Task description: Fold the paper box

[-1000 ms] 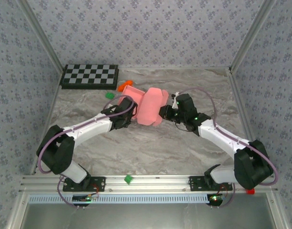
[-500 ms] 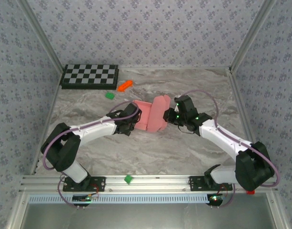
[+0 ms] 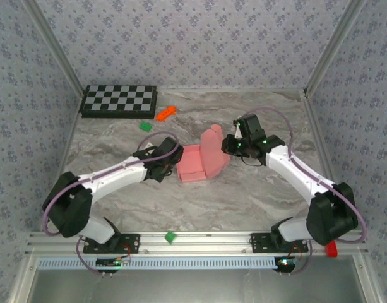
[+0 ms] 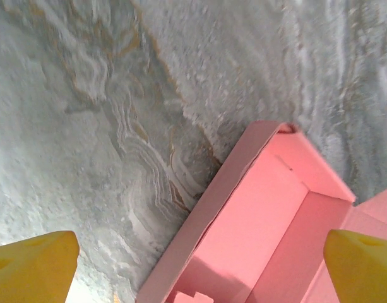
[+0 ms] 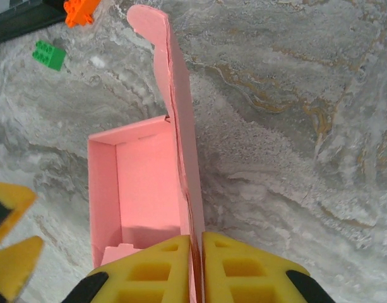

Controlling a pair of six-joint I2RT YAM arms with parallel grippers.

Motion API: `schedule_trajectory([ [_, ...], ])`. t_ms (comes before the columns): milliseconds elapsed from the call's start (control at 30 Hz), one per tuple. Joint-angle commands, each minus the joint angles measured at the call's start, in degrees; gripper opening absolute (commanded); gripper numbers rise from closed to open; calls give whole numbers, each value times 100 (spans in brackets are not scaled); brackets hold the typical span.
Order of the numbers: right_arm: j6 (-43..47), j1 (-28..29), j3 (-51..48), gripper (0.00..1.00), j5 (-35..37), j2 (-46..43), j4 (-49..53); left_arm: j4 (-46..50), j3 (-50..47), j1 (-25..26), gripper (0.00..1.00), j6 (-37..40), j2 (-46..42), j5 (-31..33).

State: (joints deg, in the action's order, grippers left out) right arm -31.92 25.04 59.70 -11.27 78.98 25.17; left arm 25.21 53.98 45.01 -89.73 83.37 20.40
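Mid-table, paper box [image 3: 192,165] runs near-to-far, right pincer [image 5: 196,243] clamping upright lid [image 5: 180,126], left pincer [image 4: 199,243] wide.

The left arm [image 3: 111,175] and right arm [image 3: 300,178] have white links, bulky black joints and a looping purple cable [image 3: 275,126] each. Small green lights [image 3: 259,144] glow by the right wrist. The left claw [image 3: 174,165] and right claw [image 3: 226,144] have chunky yellow fingers [image 5: 155,268].

Right pincer [image 5: 196,262] pinched closed (left pincer [image 4: 196,265] spread wide).
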Motion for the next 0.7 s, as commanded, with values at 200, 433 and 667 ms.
schedule_trajectory([
  [200,2372,-249,1525,13,-710,1065,902,32,12,-732,94,2793,-218,320],
  [433,3722,-257,2792,13,-1035,2137,1784,-364,-250,-1386,90,4278,-79,-629],
  [667,5466,-154,4203,11,-1167,3069,2725,-472,-473,-1441,90,5034,-282,-688],
])
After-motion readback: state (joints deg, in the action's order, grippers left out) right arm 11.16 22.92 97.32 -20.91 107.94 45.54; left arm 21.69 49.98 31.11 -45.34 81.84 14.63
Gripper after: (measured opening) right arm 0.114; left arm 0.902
